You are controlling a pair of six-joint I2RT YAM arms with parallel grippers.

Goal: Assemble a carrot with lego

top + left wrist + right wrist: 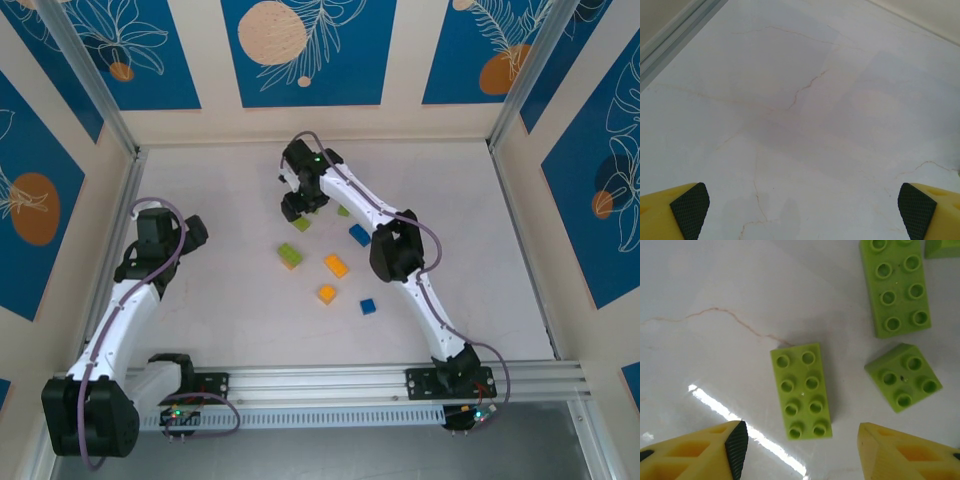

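My right gripper (802, 455) is open just short of a lime green eight-stud lego brick (801, 391) that lies flat on the white table, with nothing between its fingers. Beside this brick lie a second long lime brick (895, 287) and a small four-stud lime brick (903, 377). From above, the right gripper (300, 207) hangs over a lime brick (301, 224) at the far centre. Nearer lie a blue brick (359, 235), two orange bricks (336, 265) (326, 294), a lime brick (290, 256) and a small blue brick (368, 307). My left gripper (802, 212) is open over bare table.
The left arm (160, 235) sits at the left, apart from the bricks. A metal rail (670, 42) runs along the table's left edge. Walls close the table at the back and sides (320, 120). Another lime piece (343, 211) lies by the right arm.
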